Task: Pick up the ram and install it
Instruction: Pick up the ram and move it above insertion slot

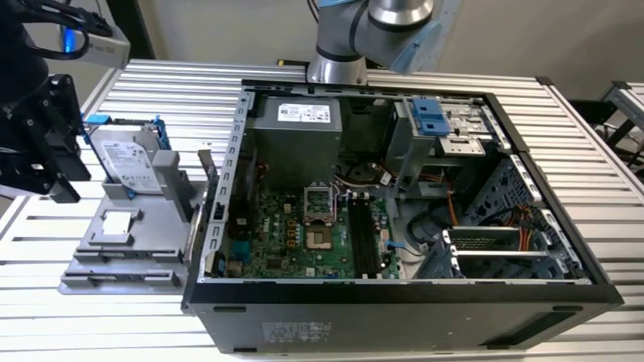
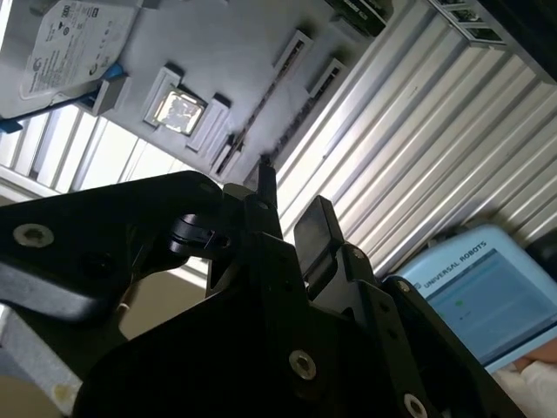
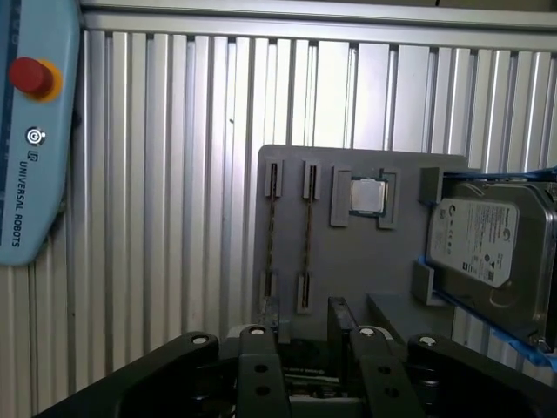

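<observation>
You are working the pickup, and the gripper (image 3: 303, 329) is hovering with its pincer spread and empty over the grey holder (image 3: 348, 261). The holder is lying on the slatted table (image 3: 174, 218), towards the table's edge at the exterior view's left. The ram (image 3: 306, 233) is standing on edge between brackets at the holder's end farthest from the hard drive (image 3: 489, 244). A second slim strip (image 3: 271, 233) is standing just beside it, and I am judging the one lining up with your finger gap to be the target.

To do this well, you should be centring the pincer across the strip's thin faces. Be coming down square, so neither finger (image 2: 315, 228) is clipping the neighbour or the brackets, and be pinching near mid-length.

The first wrist view is giving you the line-up along the strip. The second wrist view is giving you the finger gap side-on. The exterior view is giving you the open computer case (image 1: 403, 313) and its long black slots (image 1: 363, 237), with the holder right beside the case.
</observation>
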Controlling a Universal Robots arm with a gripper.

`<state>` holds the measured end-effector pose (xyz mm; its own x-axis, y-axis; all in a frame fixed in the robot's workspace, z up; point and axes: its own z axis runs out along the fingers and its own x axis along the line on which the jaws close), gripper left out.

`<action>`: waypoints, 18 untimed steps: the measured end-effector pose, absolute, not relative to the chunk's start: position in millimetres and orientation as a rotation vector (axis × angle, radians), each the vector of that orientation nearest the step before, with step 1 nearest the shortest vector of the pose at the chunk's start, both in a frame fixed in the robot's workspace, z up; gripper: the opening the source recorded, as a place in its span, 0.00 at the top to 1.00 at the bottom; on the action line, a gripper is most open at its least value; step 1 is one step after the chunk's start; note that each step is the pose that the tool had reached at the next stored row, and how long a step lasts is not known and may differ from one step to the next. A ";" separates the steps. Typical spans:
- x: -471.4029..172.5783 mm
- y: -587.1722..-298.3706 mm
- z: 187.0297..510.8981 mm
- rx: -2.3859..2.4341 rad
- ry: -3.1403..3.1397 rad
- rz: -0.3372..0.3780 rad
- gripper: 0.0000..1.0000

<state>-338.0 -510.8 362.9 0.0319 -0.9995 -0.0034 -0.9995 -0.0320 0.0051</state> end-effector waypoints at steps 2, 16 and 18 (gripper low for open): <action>-337.9 -510.8 361.6 2.257 -2.184 -0.009 0.00; -338.2 -510.8 356.1 2.264 -2.177 -0.009 0.00; -338.4 -510.8 353.9 2.268 -2.173 -0.009 0.00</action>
